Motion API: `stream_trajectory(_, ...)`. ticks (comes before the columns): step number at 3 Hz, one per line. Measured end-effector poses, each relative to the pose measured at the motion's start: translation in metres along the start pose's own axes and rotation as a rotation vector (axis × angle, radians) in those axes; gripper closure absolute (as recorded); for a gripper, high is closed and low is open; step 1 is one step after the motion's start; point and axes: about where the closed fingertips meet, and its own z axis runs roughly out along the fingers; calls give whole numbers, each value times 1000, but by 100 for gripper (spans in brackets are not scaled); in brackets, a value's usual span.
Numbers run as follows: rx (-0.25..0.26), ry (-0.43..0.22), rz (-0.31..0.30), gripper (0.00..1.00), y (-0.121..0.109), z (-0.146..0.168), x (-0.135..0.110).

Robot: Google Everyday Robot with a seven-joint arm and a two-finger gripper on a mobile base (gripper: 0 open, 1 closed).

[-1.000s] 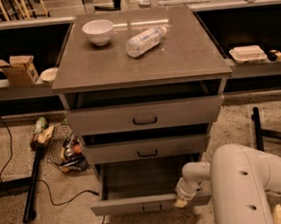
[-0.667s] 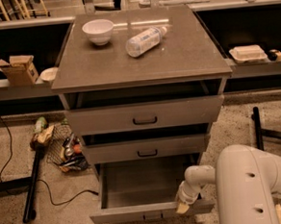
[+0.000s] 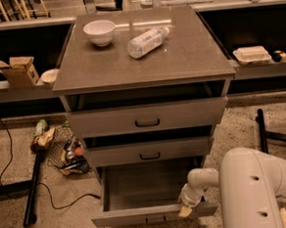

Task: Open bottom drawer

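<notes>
Camera view looks down on the bottom drawer [image 3: 155,216], a grey flat-fronted drawer with a small dark bar handle. It stands pulled well out toward the near side of the grey three-drawer cabinet [image 3: 188,59], its inner floor showing.

The gripper [image 3: 185,210], pale with a yellowish tip, sits at the top edge of that drawer's front, right of the handle. Whether its grip is clenched or released cannot be told. The bulky white robot arm [image 3: 258,186] fills the near right corner.

Above, the mid-sized grey drawer [image 3: 149,152] and the widest grey drawer [image 3: 147,116] each sit slightly out, with a dark gap over each front.

On the cabinet top, a white round bowl [image 3: 100,31] stands far left. A clear plastic bottle with a pale label [image 3: 146,41] lies on its side to the bowl's right. The label's writing is too small to read.

A brown cardboard box [image 3: 18,71] rests on the left shelf and a white lidded food tray [image 3: 251,54] on the right shelf. Neither shows writing that can be read.

On the speckled floor left of the cabinet lie a wire basket of clutter [image 3: 67,150] and a black cable [image 3: 66,204].
</notes>
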Motion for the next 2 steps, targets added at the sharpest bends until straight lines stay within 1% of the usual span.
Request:
stream_trajectory(1, -25, -14, -17, 0, 4, -4, -2)
stream_trajectory(2, -16, -39, -113, 0, 22, -64, -24)
